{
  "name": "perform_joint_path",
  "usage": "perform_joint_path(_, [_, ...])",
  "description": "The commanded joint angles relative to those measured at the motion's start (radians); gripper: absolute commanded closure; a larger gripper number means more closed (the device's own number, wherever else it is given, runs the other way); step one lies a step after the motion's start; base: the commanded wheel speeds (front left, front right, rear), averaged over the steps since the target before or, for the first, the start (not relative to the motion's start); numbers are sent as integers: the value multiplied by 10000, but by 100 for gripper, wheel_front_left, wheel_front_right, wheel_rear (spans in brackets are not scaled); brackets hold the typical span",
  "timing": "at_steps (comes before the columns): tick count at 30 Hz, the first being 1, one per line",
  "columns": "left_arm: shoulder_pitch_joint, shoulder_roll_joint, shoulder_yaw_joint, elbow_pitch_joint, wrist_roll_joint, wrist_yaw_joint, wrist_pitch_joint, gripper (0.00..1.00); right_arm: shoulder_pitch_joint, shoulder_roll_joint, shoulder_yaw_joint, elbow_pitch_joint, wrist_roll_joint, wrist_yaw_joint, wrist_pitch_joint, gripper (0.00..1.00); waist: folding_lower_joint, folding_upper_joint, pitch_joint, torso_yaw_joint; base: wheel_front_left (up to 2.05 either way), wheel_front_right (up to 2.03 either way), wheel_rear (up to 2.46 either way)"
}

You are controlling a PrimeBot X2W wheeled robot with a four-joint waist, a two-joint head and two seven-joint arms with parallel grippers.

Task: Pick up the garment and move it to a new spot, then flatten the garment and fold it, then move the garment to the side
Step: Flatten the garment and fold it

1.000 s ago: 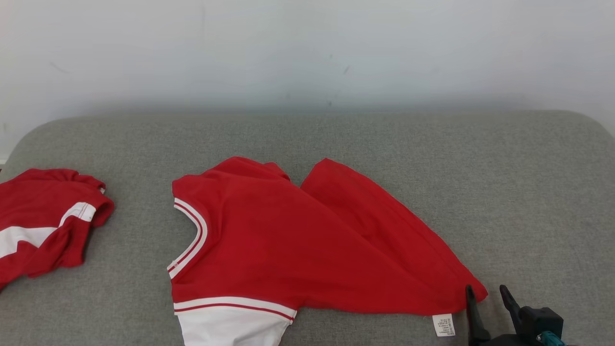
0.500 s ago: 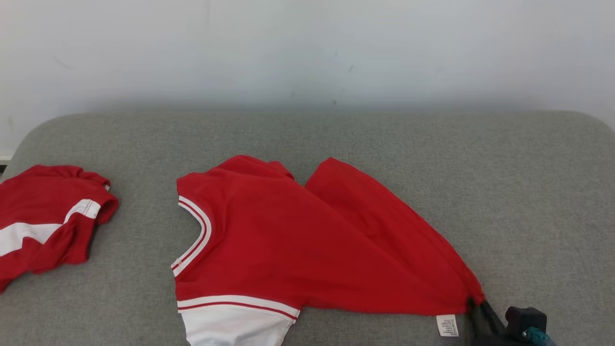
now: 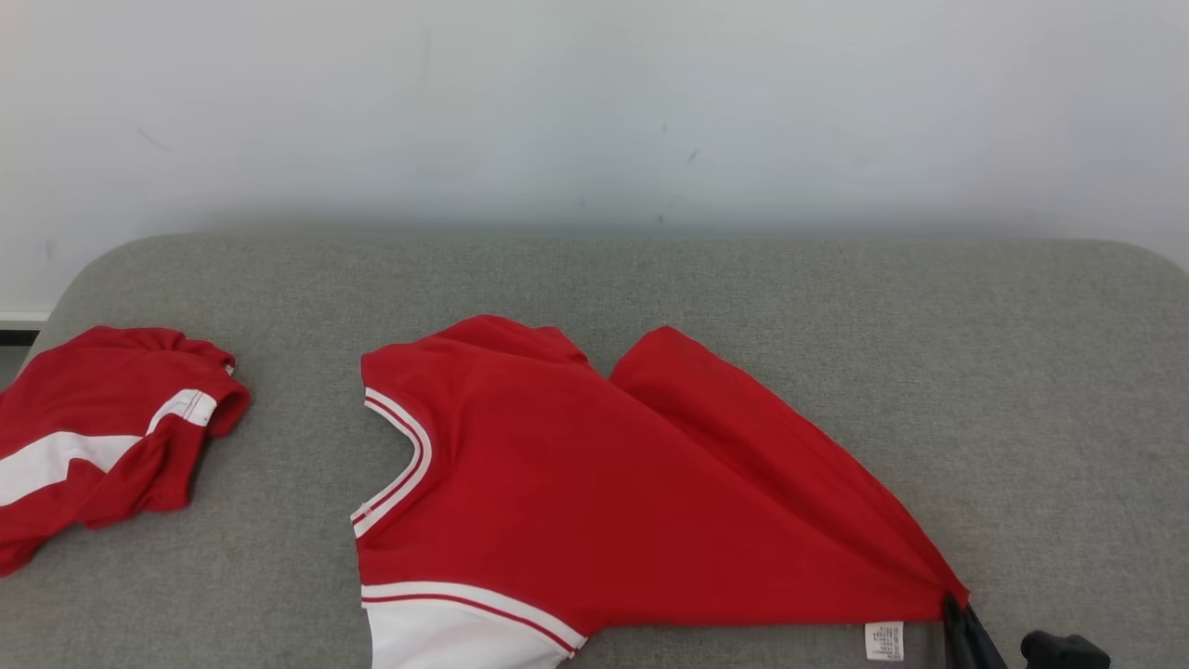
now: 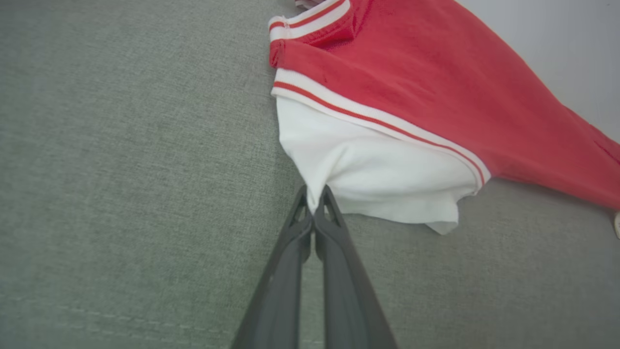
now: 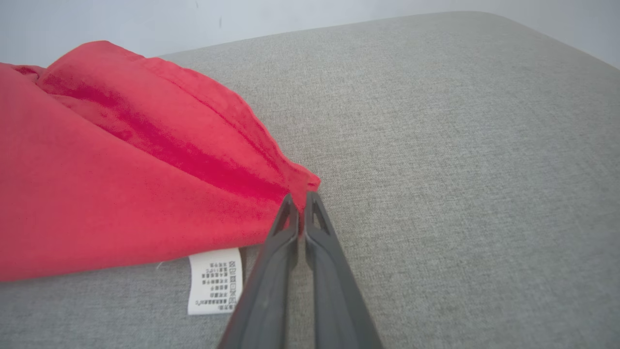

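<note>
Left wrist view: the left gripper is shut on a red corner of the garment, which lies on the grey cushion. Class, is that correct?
No. The left wrist view shows the left gripper shut on the white panel of the garment, not a red corner. The garment does lie on the grey cushion.

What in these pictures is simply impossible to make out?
Label: print too small to read, right wrist view.
Shirt: its white end is cut off by the head view's bottom edge.
Second red garment: cut off by the head view's left edge.
Right pincer: mostly below the head view's bottom edge.
</note>
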Motion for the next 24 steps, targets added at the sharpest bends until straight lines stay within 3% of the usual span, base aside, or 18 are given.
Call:
perform_joint_path(1, [384, 41, 120, -510, 144, 13, -24, 100, 443, -18, -6, -379, 160, 12, -8, 100, 1, 0, 14, 31, 0, 0, 0])
perform_joint_path(8, [712, 20, 303, -1776, 378, 12, -24, 100, 924, -18, 412, -1229, 844, 12, -7, 100, 1, 0, 183, -15, 0, 0, 0])
perform_joint_path(13, [-496, 410, 21, -2622, 264, 12, -25, 100, 197, -7, 1060, -1560, 1807, 14, -8, 100, 1, 0, 580, -95, 0, 0, 0])
perform_joint_path(16, [-1895, 1075, -448, -2772, 73, 12, -24, 100, -982, -78, 1498, -1375, 2755, 12, 305, 100, 1, 0, 933, -153, 0, 0, 0])
perform_joint_path(18, [-3813, 1953, -1160, -2652, -182, 12, 129, 100, -2438, -440, 1869, -1295, 3578, 12, 1051, 100, 1, 0, 1415, -226, 0, 0, 0])
perform_joint_path(24, [-8182, 3376, -2403, -2108, -1278, 13, 1362, 100, -5983, -1157, 2064, -1124, 4437, 12, 2010, 100, 1, 0, 2730, -336, 0, 0, 0])
